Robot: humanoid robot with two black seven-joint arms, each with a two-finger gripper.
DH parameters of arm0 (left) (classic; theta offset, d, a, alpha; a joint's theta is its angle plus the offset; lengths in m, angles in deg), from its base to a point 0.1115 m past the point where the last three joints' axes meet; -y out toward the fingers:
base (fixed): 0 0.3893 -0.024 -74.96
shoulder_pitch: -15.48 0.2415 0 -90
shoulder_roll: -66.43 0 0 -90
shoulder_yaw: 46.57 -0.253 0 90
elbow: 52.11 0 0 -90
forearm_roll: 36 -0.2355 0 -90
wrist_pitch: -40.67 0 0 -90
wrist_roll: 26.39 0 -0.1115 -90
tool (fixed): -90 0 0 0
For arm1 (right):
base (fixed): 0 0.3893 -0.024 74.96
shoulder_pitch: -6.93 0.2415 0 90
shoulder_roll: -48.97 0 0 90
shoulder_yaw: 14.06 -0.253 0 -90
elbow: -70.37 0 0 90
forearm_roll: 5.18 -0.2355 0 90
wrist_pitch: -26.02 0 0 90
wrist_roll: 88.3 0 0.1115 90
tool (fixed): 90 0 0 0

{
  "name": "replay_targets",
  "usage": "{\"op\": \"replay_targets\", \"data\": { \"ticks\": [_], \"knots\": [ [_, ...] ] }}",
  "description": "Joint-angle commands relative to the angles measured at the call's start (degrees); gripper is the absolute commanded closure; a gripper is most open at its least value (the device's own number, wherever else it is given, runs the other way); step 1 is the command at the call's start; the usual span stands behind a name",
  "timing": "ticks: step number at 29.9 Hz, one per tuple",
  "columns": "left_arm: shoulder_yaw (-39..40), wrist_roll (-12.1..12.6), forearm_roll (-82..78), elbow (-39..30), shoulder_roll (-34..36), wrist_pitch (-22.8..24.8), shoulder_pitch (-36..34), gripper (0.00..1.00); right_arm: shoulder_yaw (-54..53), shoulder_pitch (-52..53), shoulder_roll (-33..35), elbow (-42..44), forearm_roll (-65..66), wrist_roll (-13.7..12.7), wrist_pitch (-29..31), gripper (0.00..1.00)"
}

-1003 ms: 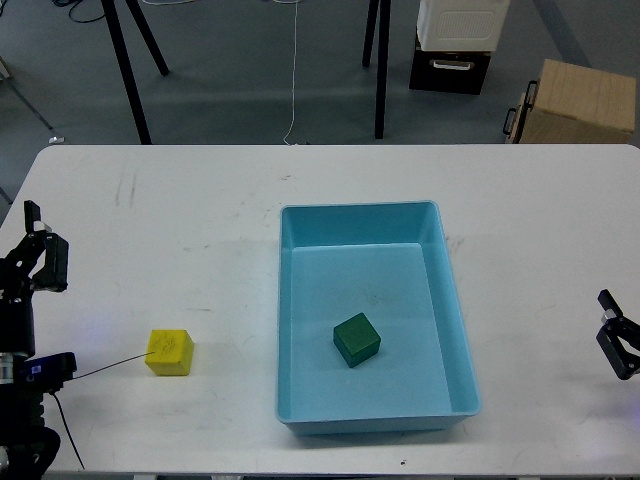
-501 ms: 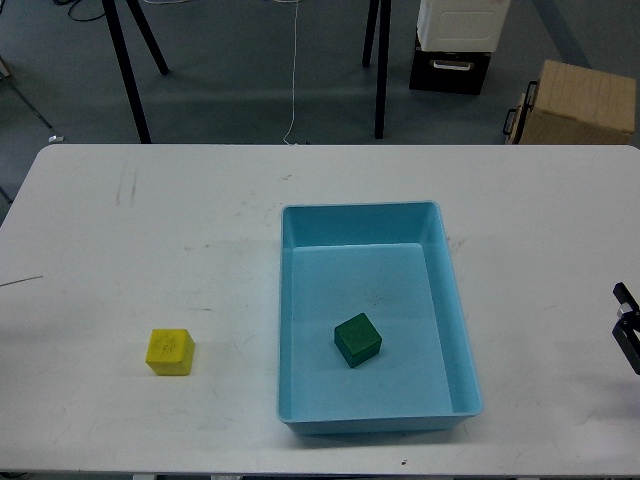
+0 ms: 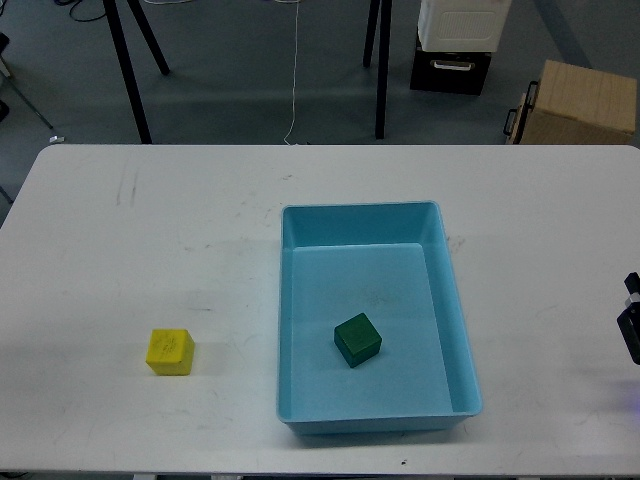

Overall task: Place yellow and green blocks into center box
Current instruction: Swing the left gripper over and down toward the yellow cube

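Note:
A yellow block (image 3: 169, 352) sits on the white table (image 3: 150, 250) at the front left, apart from the box. A green block (image 3: 357, 339) lies inside the light blue box (image 3: 300, 300) in the middle of the table, near its front half. My right gripper (image 3: 632, 325) shows only as a dark sliver at the right edge, and its fingers cannot be told apart. The dark tips of my left gripper just show at the upper left edge.
Beyond the table's far edge stand black stand legs (image 3: 128, 70), a white and black case (image 3: 455, 40) and a cardboard box (image 3: 575, 100) on the grey floor.
My left arm has left its earlier place at the lower left, and only its gripper's tips now show at the upper left edge. My right gripper has slid further right, almost off the frame. The blocks and box have not moved.

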Motion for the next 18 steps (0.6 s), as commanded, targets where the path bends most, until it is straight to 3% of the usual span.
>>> {"op": "replay_targets", "data": {
  "ticks": [1,6,10,13,18],
  "knots": [
    [-13.15,2.08,-4.24,-0.08,1.99,0.23,-11.92,0.0,-0.06,-0.51,-0.22,-0.02,-0.05,0.01,0.0,0.17],
    [-36.79,3.75,-13.11,0.01,2.08,0.23,-31.78,0.0,-1.11,-1.48,-0.13,0.07,0.04,-0.17,0.0,0.17],
    [-54.37,9.02,-20.58,-0.08,2.08,0.23,-45.41,0.0,-1.2,-1.57,-0.22,0.15,0.04,-0.17,0.0,0.17],
    [-63.44,11.05,-22.62,0.01,1.91,0.23,-54.46,0.0,-1.2,-1.57,-0.3,0.15,-0.05,-0.08,0.0,0.17],
    [-76.35,12.28,-23.67,0.36,-0.36,0.23,-70.02,0.0,-1.2,-1.57,-0.39,0.15,-0.05,-0.17,0.0,0.17]
  ]
}}
